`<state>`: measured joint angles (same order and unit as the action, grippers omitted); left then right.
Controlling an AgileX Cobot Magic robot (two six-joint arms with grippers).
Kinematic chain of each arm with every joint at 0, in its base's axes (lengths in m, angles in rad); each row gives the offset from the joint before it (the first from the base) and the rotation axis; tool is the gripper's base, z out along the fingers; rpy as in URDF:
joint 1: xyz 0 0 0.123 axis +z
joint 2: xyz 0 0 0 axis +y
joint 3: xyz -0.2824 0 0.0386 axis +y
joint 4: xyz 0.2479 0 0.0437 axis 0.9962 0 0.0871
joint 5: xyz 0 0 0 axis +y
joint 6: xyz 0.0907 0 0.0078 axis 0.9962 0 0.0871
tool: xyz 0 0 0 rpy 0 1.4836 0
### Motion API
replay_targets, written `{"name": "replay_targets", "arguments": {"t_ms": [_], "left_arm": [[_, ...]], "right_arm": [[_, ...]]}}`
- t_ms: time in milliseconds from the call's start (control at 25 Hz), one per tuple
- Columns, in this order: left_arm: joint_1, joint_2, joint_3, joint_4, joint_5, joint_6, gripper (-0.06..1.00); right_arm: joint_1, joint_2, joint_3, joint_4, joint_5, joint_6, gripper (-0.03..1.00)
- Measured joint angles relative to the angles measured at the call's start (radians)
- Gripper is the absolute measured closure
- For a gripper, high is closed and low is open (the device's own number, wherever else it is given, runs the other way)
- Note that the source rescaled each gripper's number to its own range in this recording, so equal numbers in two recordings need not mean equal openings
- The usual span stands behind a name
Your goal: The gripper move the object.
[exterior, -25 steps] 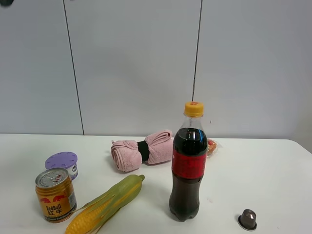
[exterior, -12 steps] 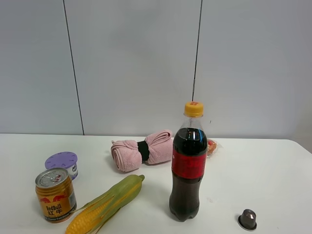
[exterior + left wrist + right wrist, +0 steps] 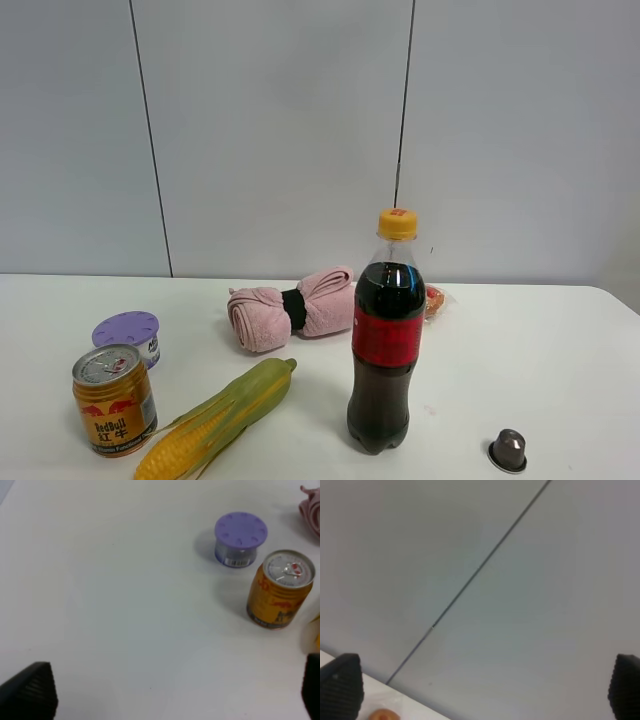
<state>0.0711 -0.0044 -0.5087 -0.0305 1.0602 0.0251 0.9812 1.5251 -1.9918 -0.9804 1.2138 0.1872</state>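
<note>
The gold Red Bull can stands upright at the table's front left, beside the purple-lidded tub. In the left wrist view the can stands apart from my left gripper. Only that gripper's two black fingertips show, spread wide over bare table, holding nothing. My right gripper is open too, its fingertips set against the grey wall, empty. Neither gripper shows in the exterior high view.
A corn cob lies just right of the can. A tall cola bottle stands mid-table, with a rolled pink towel behind it and a dark coffee capsule at the front right. A small orange thing lies behind the bottle.
A dark bit at the top left corner of the exterior view a second ago is gone. The things on the table have not moved.
</note>
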Motion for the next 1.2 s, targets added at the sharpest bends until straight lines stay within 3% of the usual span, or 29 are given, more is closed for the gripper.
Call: {"name": "replay_targets", "arguments": {"t_ms": [240,360,560,1000,1200], "left_arm": [[0.0,0.0,0.0,0.0,0.0,0.0,-0.06],[0.0,0.0,0.0,0.0,0.0,0.0,-0.06],[0.0,0.0,0.0,0.0,0.0,0.0,-0.06],[0.0,0.0,0.0,0.0,0.0,0.0,-0.06],[0.0,0.0,0.0,0.0,0.0,0.0,-0.06]], "right_arm": [[-0.042,-0.064,0.0,0.002,-0.002,-0.014,-0.02],[-0.12,-0.116,0.0,0.034,-0.037,-0.014,-0.02],[-0.296,-0.183,-0.001,0.172,-0.114,-0.061,-0.02],[-0.815,-0.266,-0.001,0.717,-0.116,-0.275,-0.03],[-0.954,-0.307,-0.001,0.893,-0.048,-0.341,-0.03]]}}
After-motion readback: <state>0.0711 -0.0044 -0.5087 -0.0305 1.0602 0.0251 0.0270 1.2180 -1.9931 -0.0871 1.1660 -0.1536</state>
